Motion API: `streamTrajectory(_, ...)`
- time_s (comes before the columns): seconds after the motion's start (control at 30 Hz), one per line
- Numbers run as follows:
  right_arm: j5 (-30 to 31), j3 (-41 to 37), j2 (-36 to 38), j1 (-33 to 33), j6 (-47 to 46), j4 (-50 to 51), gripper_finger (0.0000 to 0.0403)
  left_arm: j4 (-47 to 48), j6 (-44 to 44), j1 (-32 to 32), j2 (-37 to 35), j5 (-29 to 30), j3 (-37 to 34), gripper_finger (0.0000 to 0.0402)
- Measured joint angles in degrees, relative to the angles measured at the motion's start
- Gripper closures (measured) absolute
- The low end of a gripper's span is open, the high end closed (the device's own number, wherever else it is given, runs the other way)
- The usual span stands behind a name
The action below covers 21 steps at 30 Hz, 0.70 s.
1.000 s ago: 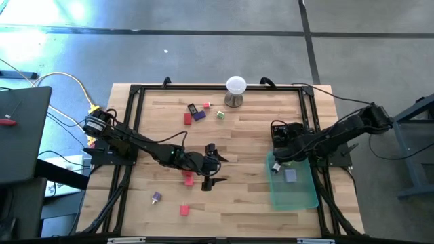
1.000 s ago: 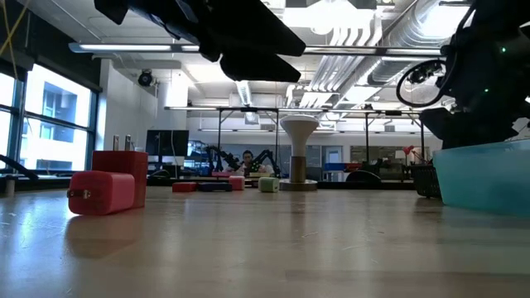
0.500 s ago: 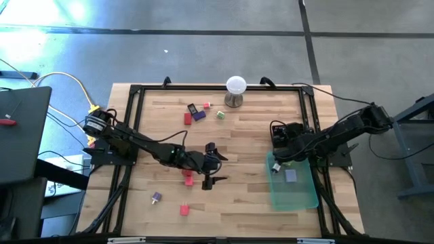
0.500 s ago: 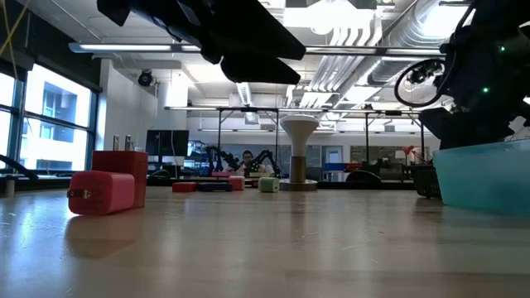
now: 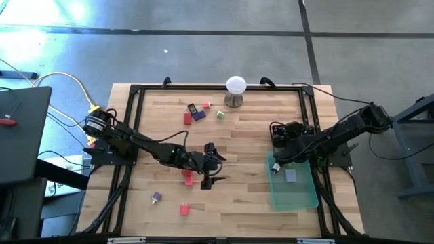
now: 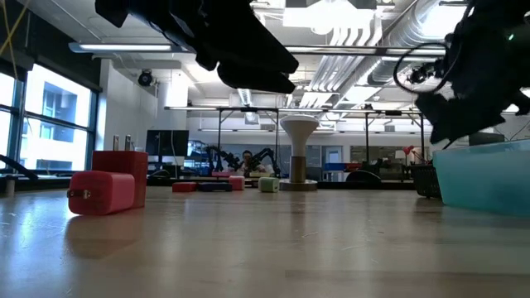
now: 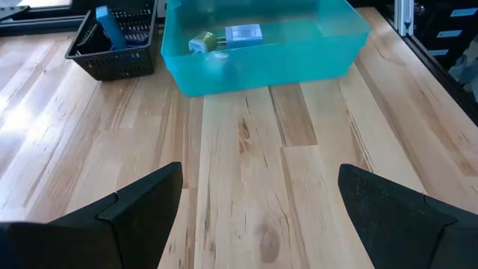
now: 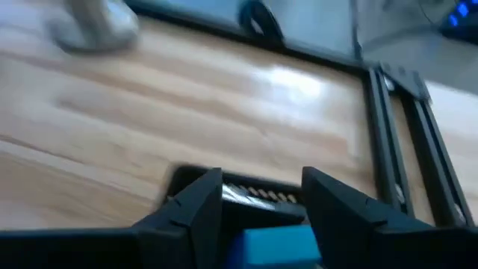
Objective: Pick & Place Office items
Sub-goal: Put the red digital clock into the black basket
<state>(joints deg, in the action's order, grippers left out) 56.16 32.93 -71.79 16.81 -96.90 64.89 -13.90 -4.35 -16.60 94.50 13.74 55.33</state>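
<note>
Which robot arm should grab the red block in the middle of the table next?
Probably the left. Its open left gripper hovers right beside the small red block, while the right gripper is off by the translucent green tray.

Table (image 5: pixel 244 135): pale wood planks, smooth, light sheen, grain and knots plain in left wrist view. Tray (image 7: pixel 299 52): translucent teal plastic, glossy. Basket (image 7: pixel 112 56): black plastic mesh, matt. Red blocks (image 6: pixel 101 192): smooth plastic, slight gloss. Ball (image 5: pixel 235 85): white, matt; stand (image 5: pixel 234 101) brushed metal. Gripper fingers (image 7: pixel 134 202): dark matt plastic.
</note>
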Motion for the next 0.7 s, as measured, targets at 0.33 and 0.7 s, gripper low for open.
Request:
streamTrajectory(0.33,15.51,9.73,0.02,15.8,0.12,4.05,0.0231,7.51,2.63,-0.02,-4.6,0.01,-0.03,0.0052)
streamTrajectory(0.7,20.19,11.91,0.02,22.9,1.16,3.44,0.0231,25.87,-2.9,-0.01,-16.03,3.78,-0.04,0.0052)
